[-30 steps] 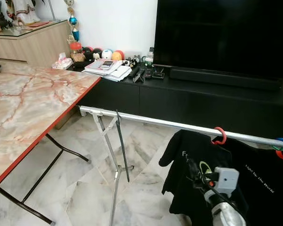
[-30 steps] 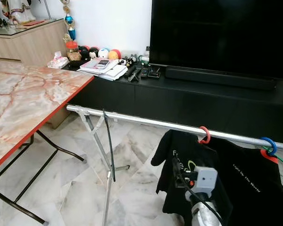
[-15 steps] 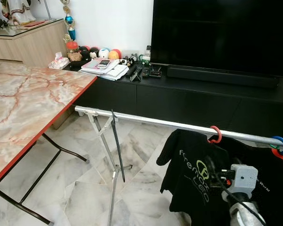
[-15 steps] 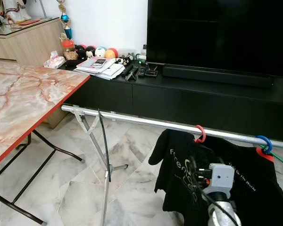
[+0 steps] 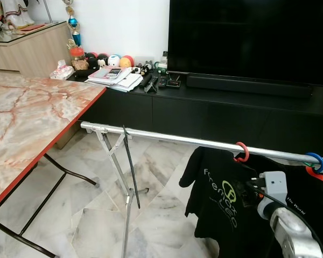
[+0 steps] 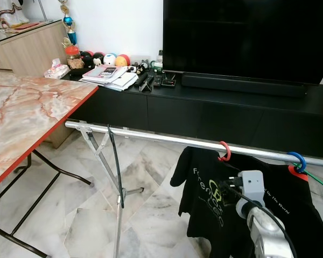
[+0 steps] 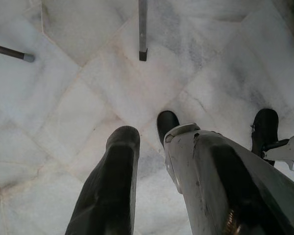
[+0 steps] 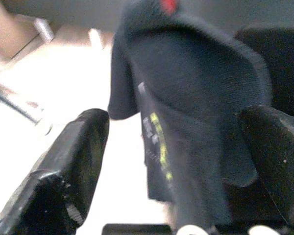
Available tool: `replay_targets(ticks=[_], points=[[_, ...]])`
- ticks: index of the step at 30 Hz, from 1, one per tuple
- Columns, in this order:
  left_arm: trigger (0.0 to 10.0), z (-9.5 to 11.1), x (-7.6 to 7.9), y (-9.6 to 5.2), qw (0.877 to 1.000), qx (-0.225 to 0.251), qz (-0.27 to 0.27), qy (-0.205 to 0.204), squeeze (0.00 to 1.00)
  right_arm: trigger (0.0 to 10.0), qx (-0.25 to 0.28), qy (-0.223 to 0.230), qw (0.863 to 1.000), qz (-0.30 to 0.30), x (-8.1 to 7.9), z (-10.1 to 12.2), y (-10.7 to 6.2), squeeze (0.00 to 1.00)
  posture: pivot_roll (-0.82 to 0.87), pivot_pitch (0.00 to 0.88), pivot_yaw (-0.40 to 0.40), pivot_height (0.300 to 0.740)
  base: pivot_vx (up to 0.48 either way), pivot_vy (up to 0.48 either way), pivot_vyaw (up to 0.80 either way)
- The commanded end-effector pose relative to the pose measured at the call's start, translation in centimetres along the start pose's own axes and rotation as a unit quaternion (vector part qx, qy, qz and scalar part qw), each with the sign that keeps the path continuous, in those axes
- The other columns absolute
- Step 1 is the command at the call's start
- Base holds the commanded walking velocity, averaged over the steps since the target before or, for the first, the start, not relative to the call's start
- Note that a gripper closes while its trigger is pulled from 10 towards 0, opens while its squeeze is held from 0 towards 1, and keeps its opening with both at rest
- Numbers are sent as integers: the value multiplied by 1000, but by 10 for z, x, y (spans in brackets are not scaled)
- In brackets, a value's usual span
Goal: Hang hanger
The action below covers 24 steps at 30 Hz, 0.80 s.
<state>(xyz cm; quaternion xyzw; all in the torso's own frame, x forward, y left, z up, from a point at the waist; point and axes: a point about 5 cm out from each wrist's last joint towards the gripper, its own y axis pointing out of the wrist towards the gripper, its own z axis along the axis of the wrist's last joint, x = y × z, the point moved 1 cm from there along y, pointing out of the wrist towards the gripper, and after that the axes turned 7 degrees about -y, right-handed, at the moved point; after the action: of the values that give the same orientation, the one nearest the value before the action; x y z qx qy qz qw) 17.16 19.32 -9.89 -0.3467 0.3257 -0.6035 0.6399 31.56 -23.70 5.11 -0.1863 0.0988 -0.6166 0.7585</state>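
A black T-shirt (image 5: pixel 215 185) with green lettering hangs on a hanger whose red hook (image 5: pixel 240 151) sits over the silver rail (image 5: pixel 167 138) of a drying rack. My right arm (image 5: pixel 282 226) is raised at the lower right, its wrist camera box level with the shirt's chest. In the right wrist view my right gripper (image 8: pixel 176 166) is open, its fingers (image 8: pixel 73 161) wide apart with the shirt (image 8: pixel 196 98) close ahead of them and nothing held. My left arm hangs idle over the marble floor (image 7: pixel 88 88), two black fingers (image 7: pixel 110 186) in its wrist view.
A blue hook (image 5: pixel 315 161) and more dark clothing hang further right on the rail. The rack's folding legs (image 5: pixel 124 177) stand left of the shirt. A marble-topped table (image 5: pixel 27 118) fills the left. A black TV console (image 5: pixel 204 105) and large TV (image 5: pixel 247 37) stand behind.
The camera has swung slightly, shifting the scene left. My right arm has moved to the right across the front of the hanging shirt. The shirt stays on the rail.
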Motion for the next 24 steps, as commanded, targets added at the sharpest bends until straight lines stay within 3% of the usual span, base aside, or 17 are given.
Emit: replay_targets(ticks=[1, 9, 10, 11, 12, 13, 24], points=[[10000, -3, -2, 0, 1000, -9, 3, 11, 0, 10000, -19, -9, 1000, 13, 1, 2, 4, 0, 101, 18, -2, 740, 0, 0, 0], [10000, -3, -2, 0, 1000, -11, 3, 10, 0, 10000, -28, -16, 999, 16, 3, 16, 18, 0, 107, 14, -2, 740, 0, 0, 0], [10000, -4, -2, 0, 1000, -12, 3, 10, 0, 9333, -28, -20, 999, 17, 3, 18, 19, 0, 109, 14, -3, 740, 0, 0, 0], [10000, -4, -1, 0, 1000, -12, 3, 10, 0, 2941, -28, -23, 999, 15, 2, 20, 21, 0, 110, 12, -4, 740, 0, 0, 0], [10000, -4, -1, 0, 1000, -12, 3, 10, 0, 2941, -28, -23, 999, 15, 2, 20, 21, 0, 110, 12, -4, 740, 0, 0, 0], [10000, -4, -1, 0, 1000, -13, 3, 10, 0, 0, -29, -22, 999, 15, 2, 22, 22, 0, 111, 12, -5, 740, 0, 0, 0], [10000, -9, 0, -1, 1000, -18, 3, 9, 0, 0, -28, -31, 999, 13, -2, 24, 27, 0, 116, 0, -10, 740, 0, 0, 0]])
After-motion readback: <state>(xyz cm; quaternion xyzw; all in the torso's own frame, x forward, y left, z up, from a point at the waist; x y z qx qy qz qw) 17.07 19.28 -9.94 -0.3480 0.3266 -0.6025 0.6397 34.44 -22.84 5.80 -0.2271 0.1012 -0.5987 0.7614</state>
